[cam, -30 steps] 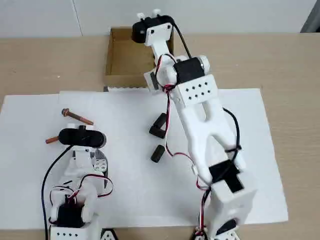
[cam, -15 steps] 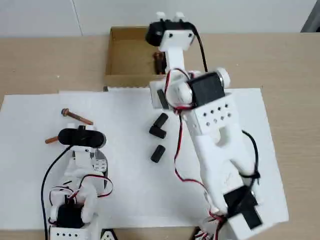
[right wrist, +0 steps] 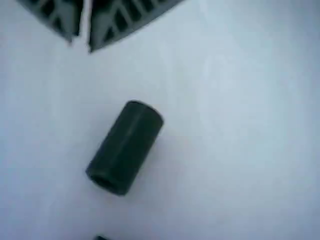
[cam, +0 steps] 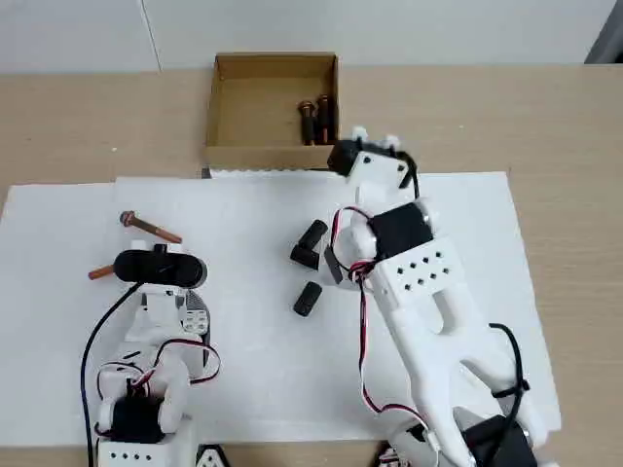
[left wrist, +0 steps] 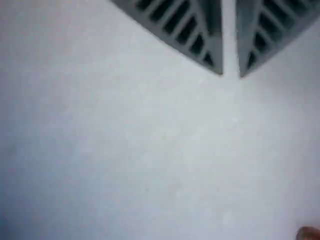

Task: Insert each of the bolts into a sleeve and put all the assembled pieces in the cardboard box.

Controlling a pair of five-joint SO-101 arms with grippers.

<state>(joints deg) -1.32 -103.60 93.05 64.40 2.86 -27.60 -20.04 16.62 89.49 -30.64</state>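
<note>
Cardboard box (cam: 253, 102), two assembled pieces (cam: 316, 119) inside, by one wall

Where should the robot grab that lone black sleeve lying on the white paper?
Probably around the middle of the sleeve, coming straight down, one finger on each long side. It lies flat on the white paper, apart from the other two sleeves, so both flanks are free.

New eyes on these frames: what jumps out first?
The big white right arm stretched across the paper, beside loose black sleeves. Then the box beyond the paper, with two assembled pieces inside, and two bolts lying near the left arm.
</note>
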